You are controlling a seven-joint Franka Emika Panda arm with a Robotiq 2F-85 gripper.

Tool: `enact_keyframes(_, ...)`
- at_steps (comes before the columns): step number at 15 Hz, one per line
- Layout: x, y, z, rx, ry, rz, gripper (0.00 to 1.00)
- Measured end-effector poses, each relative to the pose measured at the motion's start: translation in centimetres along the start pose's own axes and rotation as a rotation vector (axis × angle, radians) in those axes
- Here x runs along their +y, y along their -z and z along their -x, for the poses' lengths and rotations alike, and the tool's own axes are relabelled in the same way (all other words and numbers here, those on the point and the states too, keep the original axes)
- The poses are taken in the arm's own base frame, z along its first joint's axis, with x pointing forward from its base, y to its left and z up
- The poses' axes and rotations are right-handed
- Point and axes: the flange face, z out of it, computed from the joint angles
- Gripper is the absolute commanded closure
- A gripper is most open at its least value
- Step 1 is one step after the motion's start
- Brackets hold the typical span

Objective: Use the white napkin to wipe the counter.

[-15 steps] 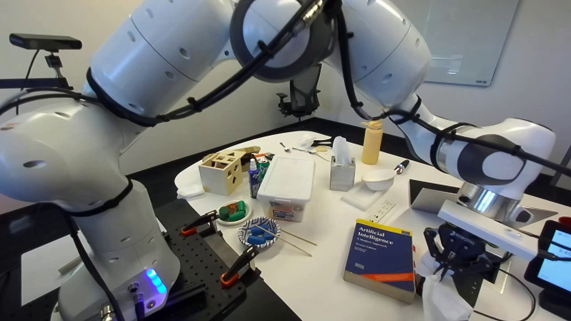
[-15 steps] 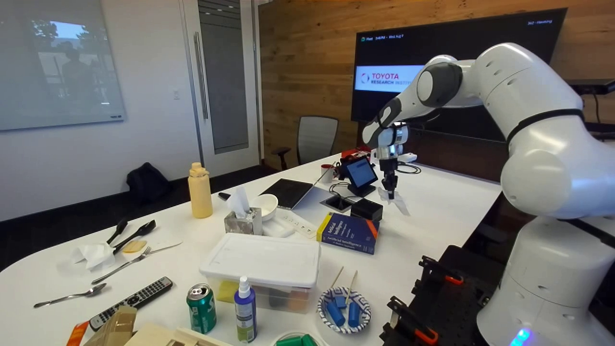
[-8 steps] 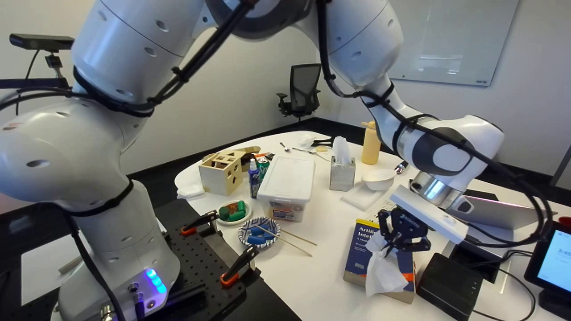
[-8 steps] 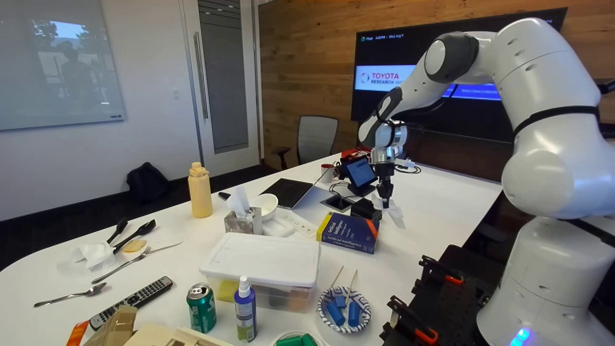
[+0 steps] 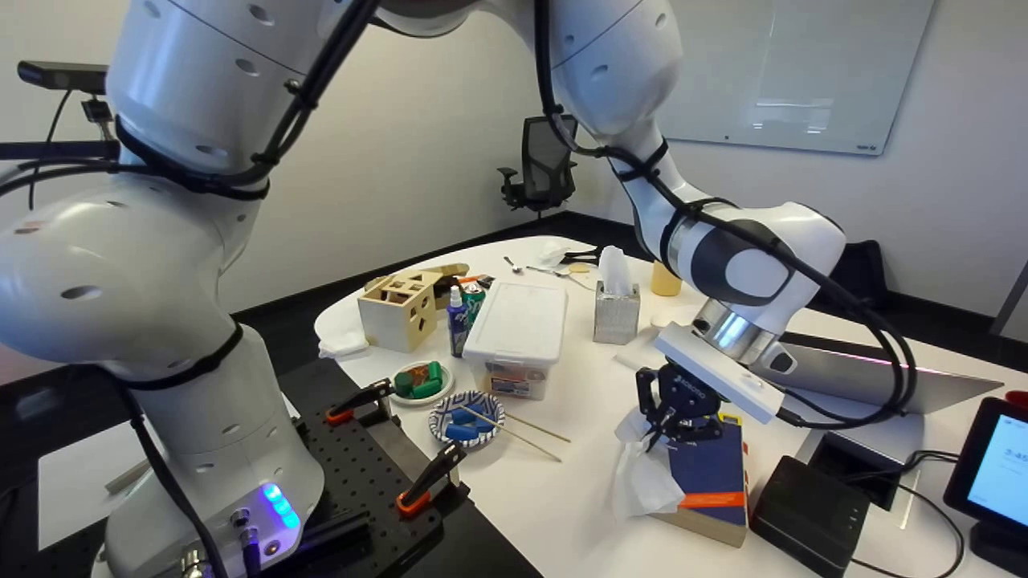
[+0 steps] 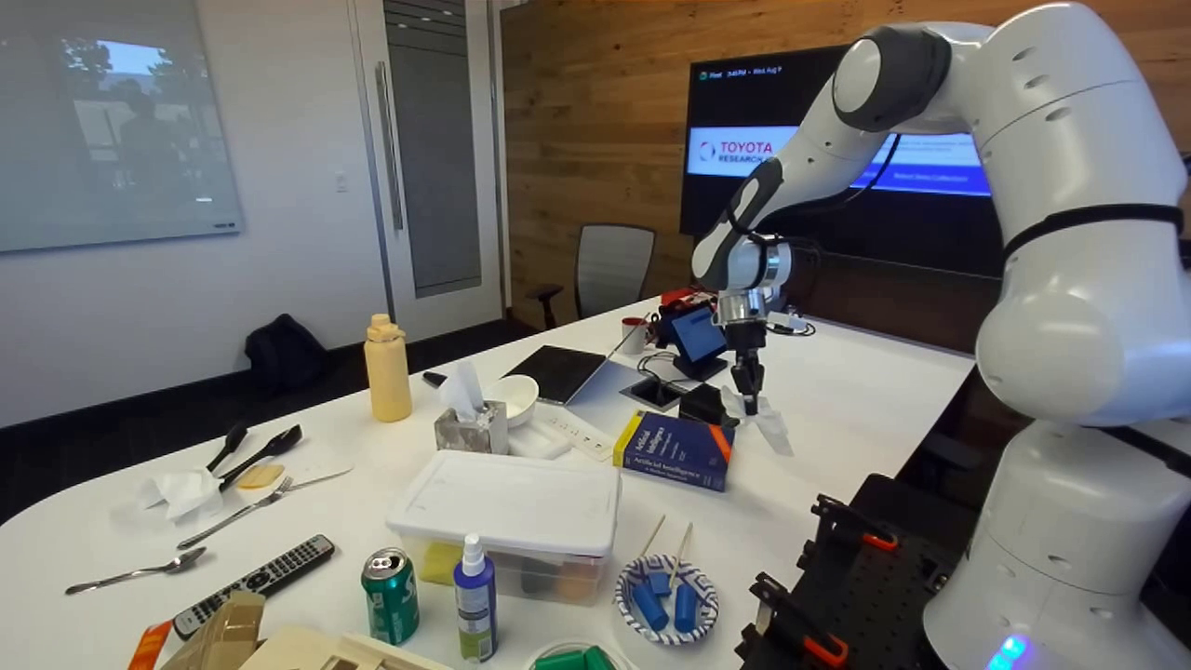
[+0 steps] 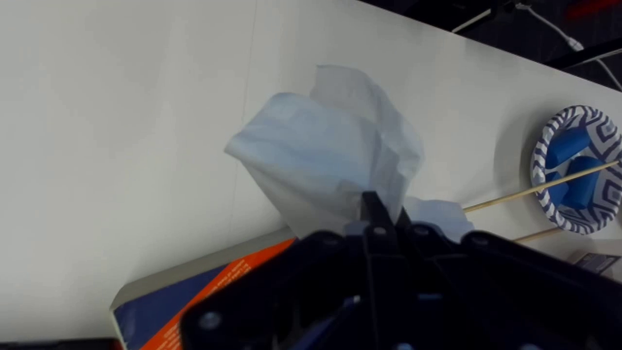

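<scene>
Snugly closed, the jaws pinch one white napkin [image 7: 311, 146] near one book [image 5: 708, 466] and two sticks [image 7: 510, 196].

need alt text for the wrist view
Black pincer grips a crumpled white napkin over a white table. A blue-and-orange book sits lower left; at right, a patterned bowl holds blue pieces, a stick lying across it.

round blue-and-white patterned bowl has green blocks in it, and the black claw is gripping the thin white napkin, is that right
Not quite: the blocks in the round blue-and-white patterned bowl are blue, not green, as the wrist view shows. The rest stands: the black claw is gripping the thin white napkin.
</scene>
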Motion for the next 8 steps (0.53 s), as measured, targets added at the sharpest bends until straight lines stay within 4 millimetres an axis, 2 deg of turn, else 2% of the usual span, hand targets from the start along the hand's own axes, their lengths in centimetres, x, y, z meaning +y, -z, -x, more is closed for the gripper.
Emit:
enact_keyframes(2, -0.2, -0.2, -0.2, 0.0, 0.007, 0.003, 0.99)
enact_keyframes(4, -1.5, -1.1, -1.2, 0.03, 0.038, 0.018, 0.99)
enact_keyframes(8, -7.1, -4.1, -4.4, 0.1, 0.121, 0.026, 0.99)
